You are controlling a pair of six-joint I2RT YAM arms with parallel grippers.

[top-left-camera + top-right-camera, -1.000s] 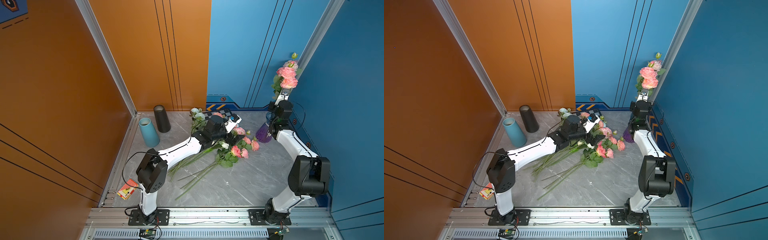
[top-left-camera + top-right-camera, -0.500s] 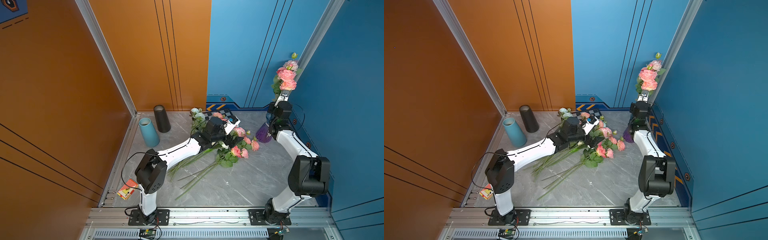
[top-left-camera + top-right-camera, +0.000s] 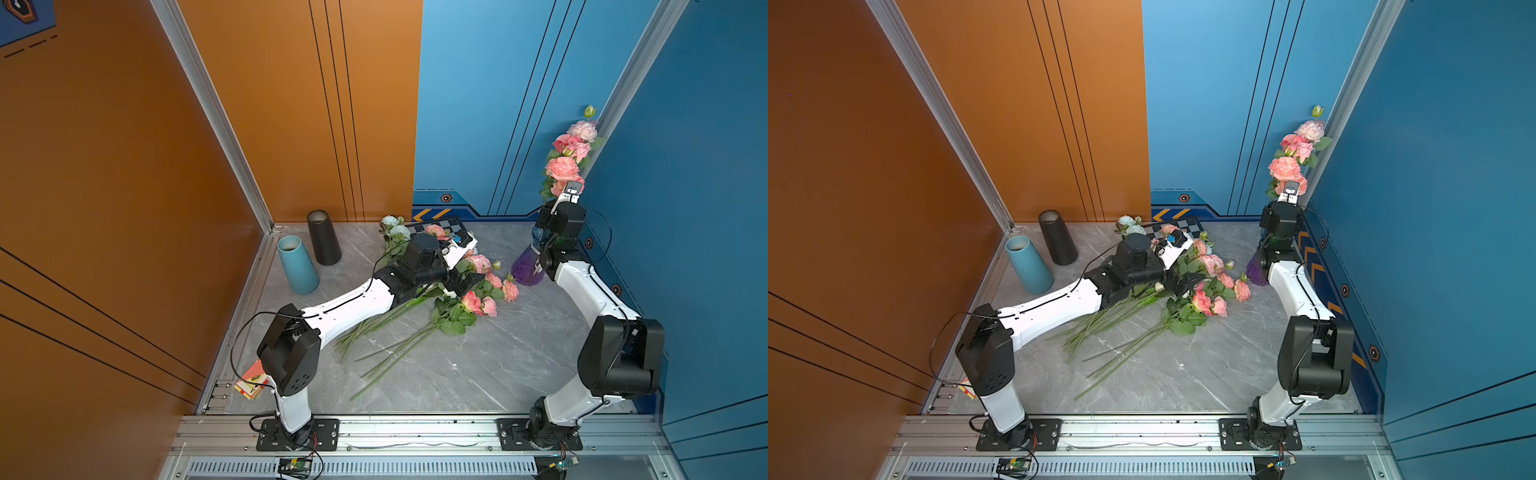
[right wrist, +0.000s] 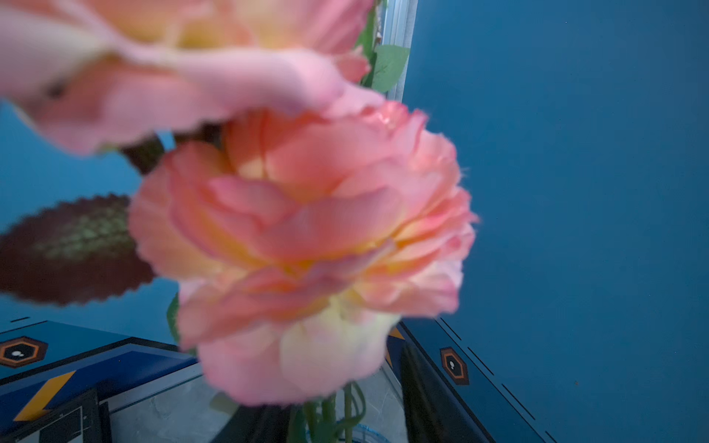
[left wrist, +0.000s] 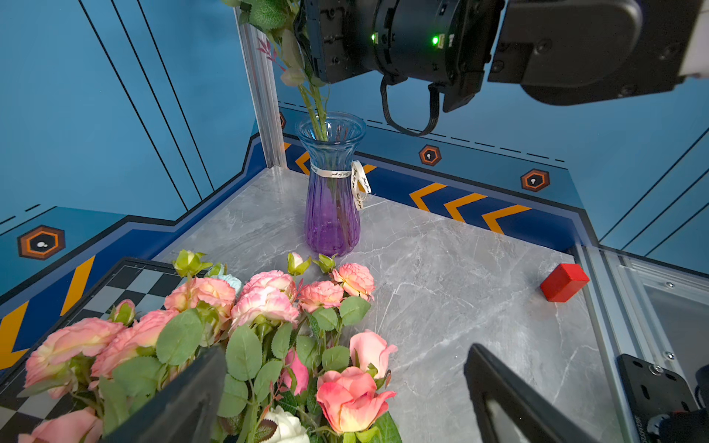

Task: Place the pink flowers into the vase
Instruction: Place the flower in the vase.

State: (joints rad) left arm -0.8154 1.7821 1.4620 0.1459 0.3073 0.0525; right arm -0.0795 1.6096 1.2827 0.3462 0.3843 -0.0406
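Note:
A purple glass vase (image 3: pixel 527 270) (image 3: pixel 1256 272) (image 5: pixel 332 191) stands at the far right by the blue wall. A bunch of pink flowers (image 3: pixel 567 162) (image 3: pixel 1289 164) (image 4: pixel 307 230) stands upright in it. My right gripper (image 4: pixel 341 418) is just above the vase's mouth, open, with the green stems (image 4: pixel 326 418) loose between its fingers. More pink flowers (image 3: pixel 482 299) (image 3: pixel 1208 299) (image 5: pixel 268 299) lie in a heap on the table. My left gripper (image 3: pixel 461 282) (image 5: pixel 345 399) hangs open over the heap's blooms and holds nothing.
A white rose (image 5: pixel 286 425) and pale blue blossoms (image 3: pixel 395 228) lie among the heap. A chessboard (image 3: pixel 440 226) sits behind it. A teal vase (image 3: pixel 297 270) and a black vase (image 3: pixel 324 237) stand at the back left. A red block (image 5: pixel 564 282) lies near the right wall.
My right gripper's jaws have parted off the stems, and the bunch has sunk a little into the vase. The left arm has shifted slightly over the heap.

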